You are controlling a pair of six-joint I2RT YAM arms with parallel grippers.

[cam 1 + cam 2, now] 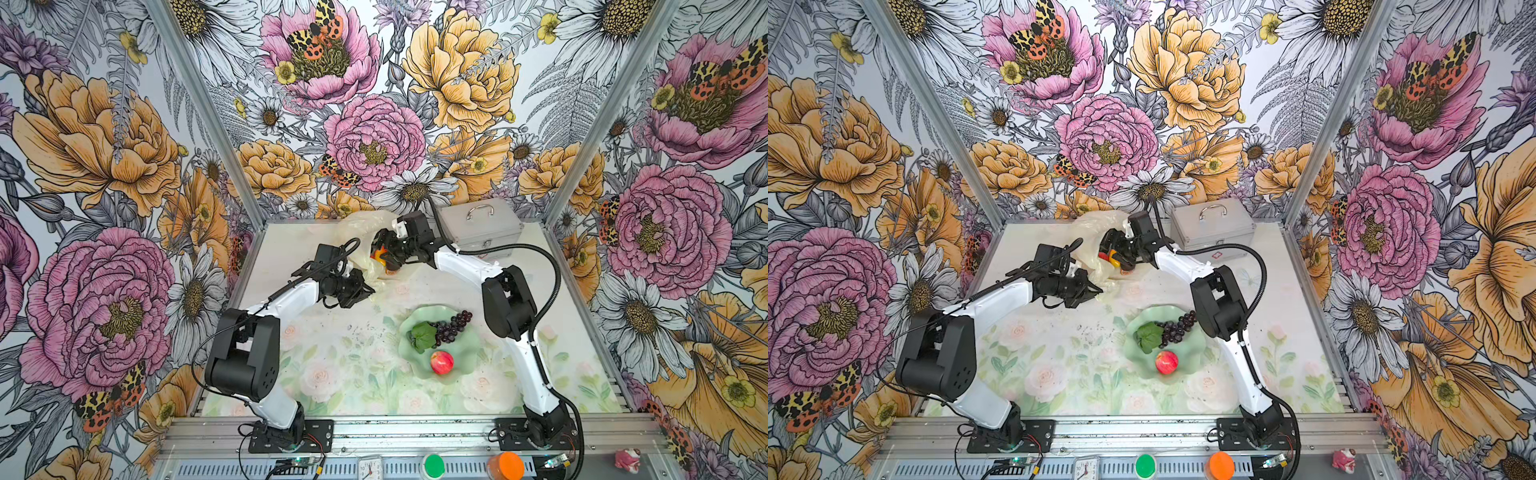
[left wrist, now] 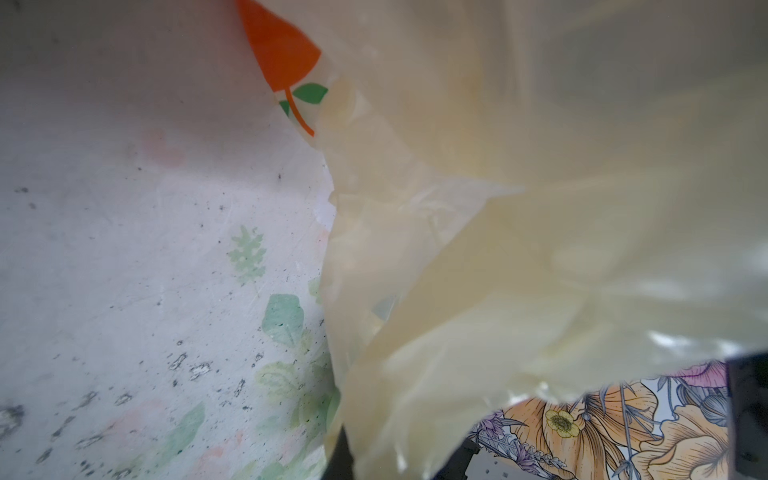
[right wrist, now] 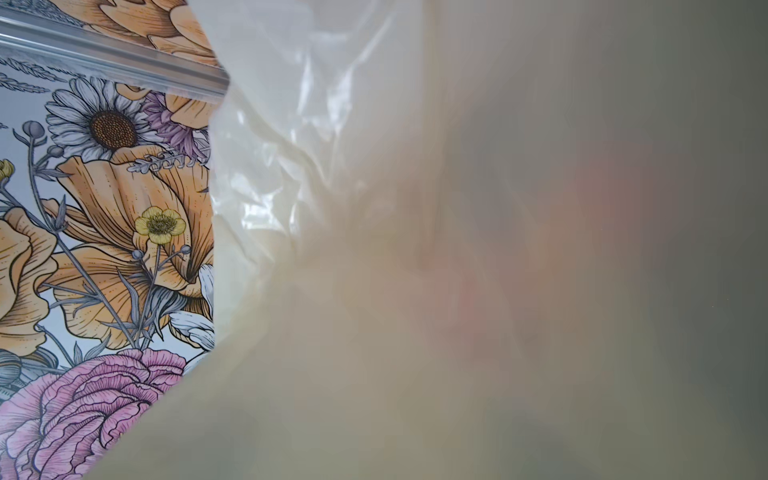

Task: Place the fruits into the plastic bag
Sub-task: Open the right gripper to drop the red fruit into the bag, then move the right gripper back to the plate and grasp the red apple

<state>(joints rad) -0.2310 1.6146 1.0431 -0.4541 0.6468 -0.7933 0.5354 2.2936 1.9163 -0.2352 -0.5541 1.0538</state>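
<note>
Upper centre, the plastic bag (image 1: pixel 365 224) shows a mango (image 1: pixel 378 254) at its mouth. The dish (image 1: pixel 467 351), right of centre, holds grapes (image 1: pixel 451 328), a leaf (image 1: pixel 424 334) and an apple (image 1: pixel 441 362), all yet to go. The left gripper (image 1: pixel 366 290) pinches the bag's edge; the right gripper (image 1: pixel 1119 249) reaches into the mouth, jaw spread unclear.
</note>
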